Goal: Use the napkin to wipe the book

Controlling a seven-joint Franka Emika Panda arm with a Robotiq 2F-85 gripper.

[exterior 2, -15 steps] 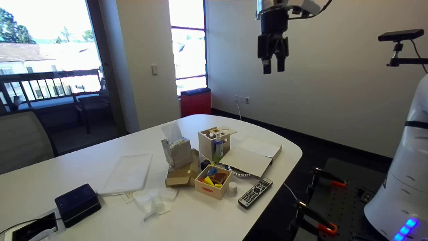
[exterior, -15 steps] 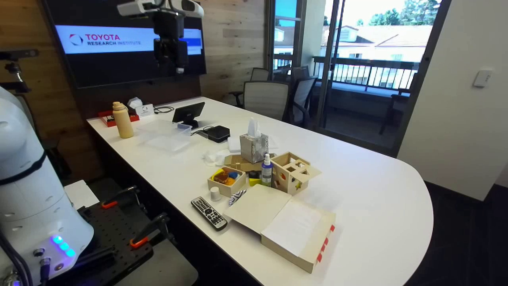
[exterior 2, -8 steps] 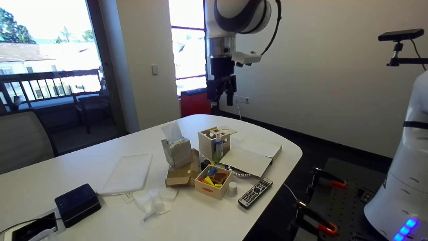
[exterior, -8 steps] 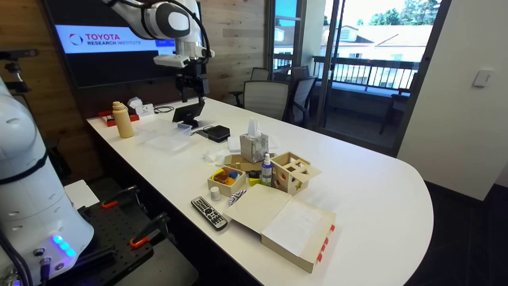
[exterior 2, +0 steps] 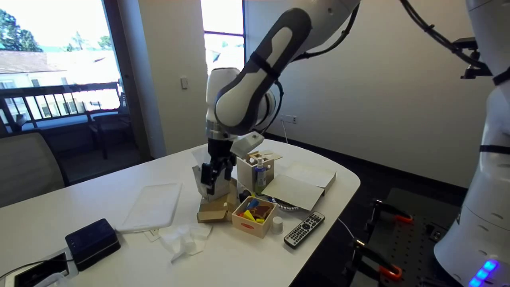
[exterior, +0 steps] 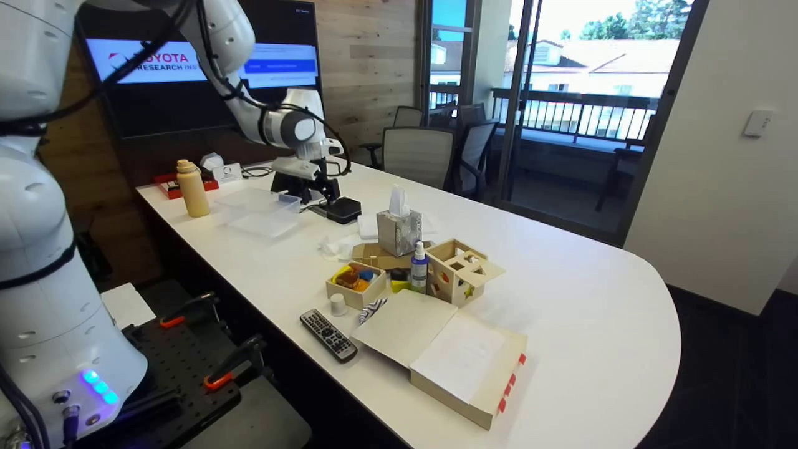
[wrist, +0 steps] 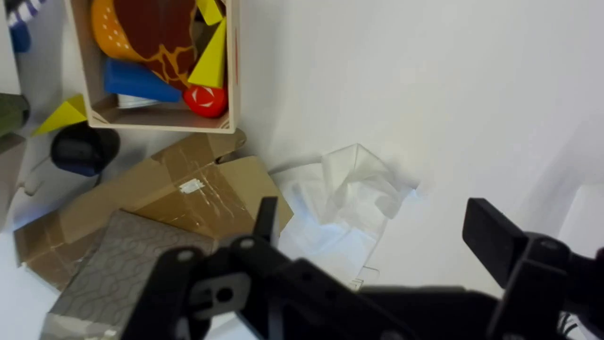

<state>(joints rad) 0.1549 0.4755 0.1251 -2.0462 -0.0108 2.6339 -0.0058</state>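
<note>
Well, at the left of the bench [exterior 2: 239, 259], in an exterior view, we see a black device [exterior 2: 93, 245], then a flat pale panel [exterior 2: 153, 207]. Next, crumpled on the bench, lies the napkin [exterior 2: 185, 237]. To its right the tool [exterior 2: 219, 184] hovers — in the wrist view its jaws stand well apart. Then we find the small wooden box [exterior 2: 257, 230], the remote [exterior 2: 305, 229] and the book [exterior 2: 299, 189], cover folded out.
</note>
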